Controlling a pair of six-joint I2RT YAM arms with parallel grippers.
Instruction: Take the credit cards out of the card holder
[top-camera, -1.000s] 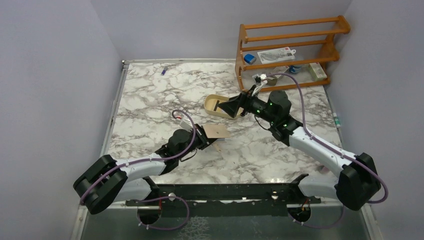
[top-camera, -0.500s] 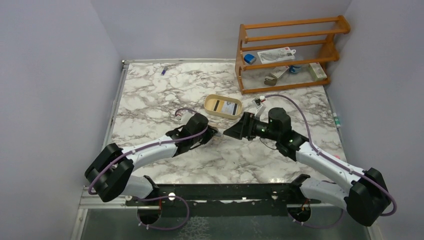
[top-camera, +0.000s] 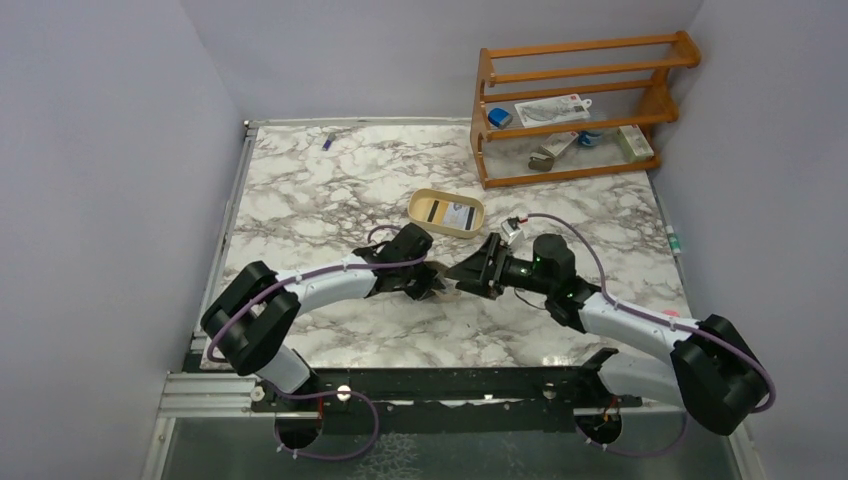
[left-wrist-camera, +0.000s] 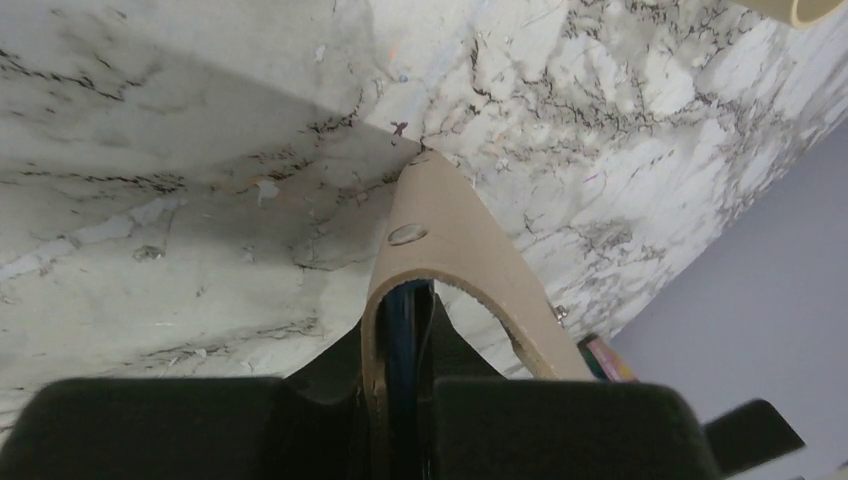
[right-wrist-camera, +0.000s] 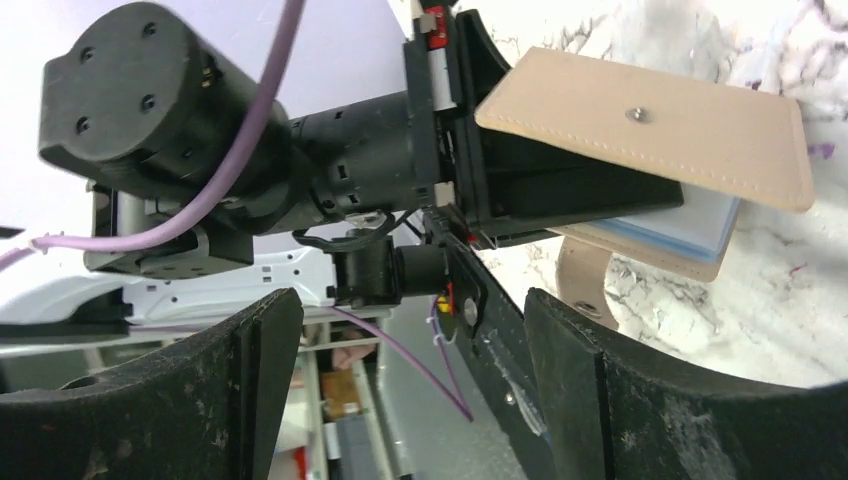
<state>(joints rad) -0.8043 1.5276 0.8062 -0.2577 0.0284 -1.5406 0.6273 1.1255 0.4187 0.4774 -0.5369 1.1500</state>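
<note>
The tan card holder (left-wrist-camera: 460, 250) stands on edge with my left gripper (left-wrist-camera: 405, 400) shut on it, its snap tab resting on the marble. Dark blue edges of the credit cards (left-wrist-camera: 402, 330) show inside the fold. From the right wrist, the card holder (right-wrist-camera: 650, 125) hangs open with one flap raised, and a pale blue card (right-wrist-camera: 695, 225) sits in the lower pocket. My right gripper (right-wrist-camera: 410, 330) is open, a short way from the holder, holding nothing. From above, the left gripper (top-camera: 432, 282) and right gripper (top-camera: 468, 275) face each other mid-table.
An oval tan tray (top-camera: 420, 207) just behind the grippers holds a whitish card (top-camera: 461, 216). A wooden rack (top-camera: 580, 100) with small items stands at the back right. A small blue object (top-camera: 328, 141) lies at the back left.
My right gripper has pulled back from the tray and come down toward the card holder. The left arm has swung right and forward with the holder in its grip.
</note>
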